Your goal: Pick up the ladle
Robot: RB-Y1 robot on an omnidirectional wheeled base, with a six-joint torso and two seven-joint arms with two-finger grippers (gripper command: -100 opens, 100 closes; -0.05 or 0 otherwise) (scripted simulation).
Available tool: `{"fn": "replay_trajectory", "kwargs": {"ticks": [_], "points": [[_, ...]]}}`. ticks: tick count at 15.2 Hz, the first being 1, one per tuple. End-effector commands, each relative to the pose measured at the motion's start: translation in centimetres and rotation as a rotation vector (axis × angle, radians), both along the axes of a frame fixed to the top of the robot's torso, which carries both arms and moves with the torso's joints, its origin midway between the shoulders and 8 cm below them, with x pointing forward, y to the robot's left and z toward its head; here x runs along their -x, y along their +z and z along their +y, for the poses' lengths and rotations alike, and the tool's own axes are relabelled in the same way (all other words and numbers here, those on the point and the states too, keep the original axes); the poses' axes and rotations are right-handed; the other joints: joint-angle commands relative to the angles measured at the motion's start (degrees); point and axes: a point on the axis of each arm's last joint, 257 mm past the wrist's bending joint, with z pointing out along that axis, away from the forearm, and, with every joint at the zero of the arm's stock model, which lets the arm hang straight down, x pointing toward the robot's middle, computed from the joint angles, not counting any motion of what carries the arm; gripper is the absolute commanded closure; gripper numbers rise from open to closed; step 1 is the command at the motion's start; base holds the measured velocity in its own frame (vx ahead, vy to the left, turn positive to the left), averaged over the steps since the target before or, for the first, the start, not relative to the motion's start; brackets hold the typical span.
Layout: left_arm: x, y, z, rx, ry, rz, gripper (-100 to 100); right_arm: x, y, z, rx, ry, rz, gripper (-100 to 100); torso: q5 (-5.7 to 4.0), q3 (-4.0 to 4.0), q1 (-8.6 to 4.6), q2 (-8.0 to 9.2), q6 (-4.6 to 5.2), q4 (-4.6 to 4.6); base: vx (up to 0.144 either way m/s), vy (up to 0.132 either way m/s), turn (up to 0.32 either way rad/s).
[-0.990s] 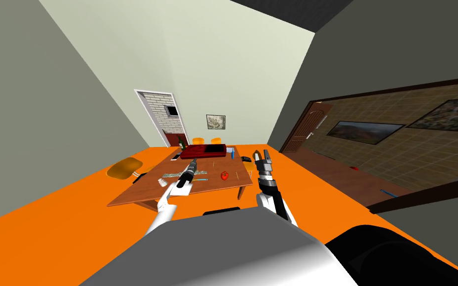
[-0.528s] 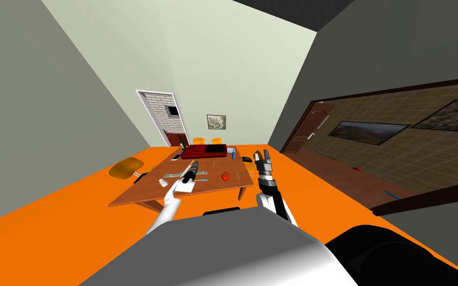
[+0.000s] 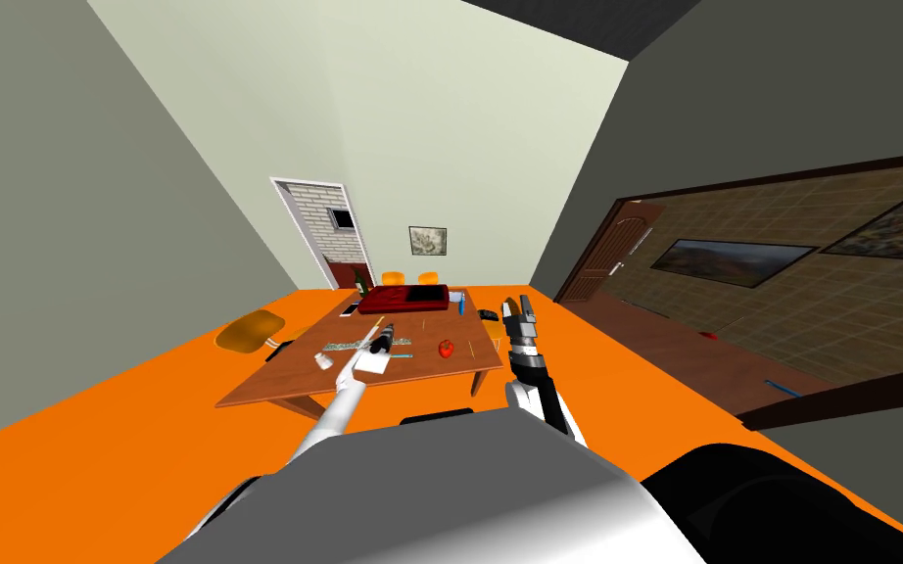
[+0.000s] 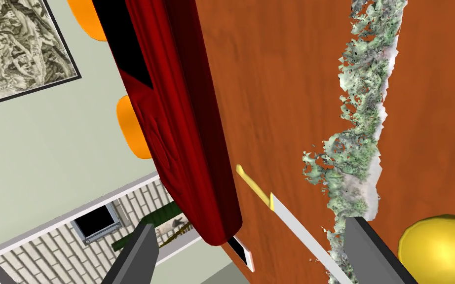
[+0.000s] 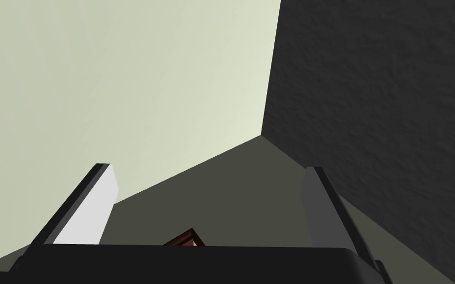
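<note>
The left gripper (image 4: 251, 223) is released: its two fingers (image 4: 140, 254) stand wide apart and hold nothing. Between them, on the brown table (image 4: 281, 98), lies the ladle (image 4: 295, 229), which we see as a slim light grey strip with a yellow far end. It lies closer to one finger than to the other, and its near end goes out of sight by the gripper's body. We cannot tell if a finger touches it. Just beside the ladle, on the side of that nearer finger, a ragged green and grey strip (image 4: 360, 128) runs along the table, and the finger covers a part of it. On the other side of the ladle, further along the table, sits a dark red tray (image 4: 172, 98), and a small flat thing with a white frame (image 4: 244, 254) peeks out at its end. A rounded yellow shape (image 4: 438, 246) shows just past that same finger; we cannot tell what it is.

In the head view, the left arm reaches over the middle of the table, and a small red thing (image 3: 446, 347) lies to its right, well apart. An orange-brown chair (image 3: 247, 331) stands at the table's left side.

The right gripper (image 5: 208, 166) is released too, its fingers apart and empty. It is raised beside the table's right edge.
</note>
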Motion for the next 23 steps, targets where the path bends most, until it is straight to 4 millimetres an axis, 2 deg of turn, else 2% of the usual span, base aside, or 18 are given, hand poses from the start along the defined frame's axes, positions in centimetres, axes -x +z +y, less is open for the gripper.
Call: {"fn": "replay_trajectory", "kwargs": {"ticks": [1, 3, 4, 12, 19, 23], "points": [[0.5, -1.8, -0.2, -0.002, 0.017, 0.068, -100, 0.0, 0.0, 0.0, 0.0, 0.0, 0.0, 0, 0.0, 0.0, 0.0, 0.0, 0.0, 0.0, 0.011, 0.016, 0.016], [0.4, -2.5, -0.4, -0.004, 0.028, 0.106, -100, 0.0, 0.0, 0.0, 0.0, 0.0, 0.0, 0, 0.0, 0.01, 0.0, 0.02, 0.0, 0.01, 0.017, 0.018, 0.019], [1.2, -3.7, -0.1, -0.007, 0.036, 0.139, -100, 0.0, 0.0, 0.0, 0.0, 0.0, 0.0, 0, 0.0, 0.0, 0.0, 0.0, 0.01, 0.01, 0.024, 0.023, 0.013], [3.2, -7.6, 0.1, -0.025, 0.083, 0.313, -100, 0.0, 0.0, 0.0, 0.0, 0.0, 0.0, 0, 0.0, 0.01, 0.01, 0.01, 0.0, 0.01, 0.015, 0.018, 0.012], [5.9, -10.6, -0.3, -0.051, 0.13, 0.486, -100, 0.0, 0.0, 0.0, 0.0, 0.0, 0.0, 0, 0.0, 0.01, 0.0, 0.01, 0.0, 0.0, 0.018, 0.021, 0.013], [7.0, -11.5, -0.9, -0.059, 0.143, 0.547, -100, 0.0, 0.0, 0.0, 0.0, 0.0, 0.0, 0, 0.0, 0.02, 0.0, 0.02, 0.0, 0.01, 0.015, 0.02, 0.012]]}}
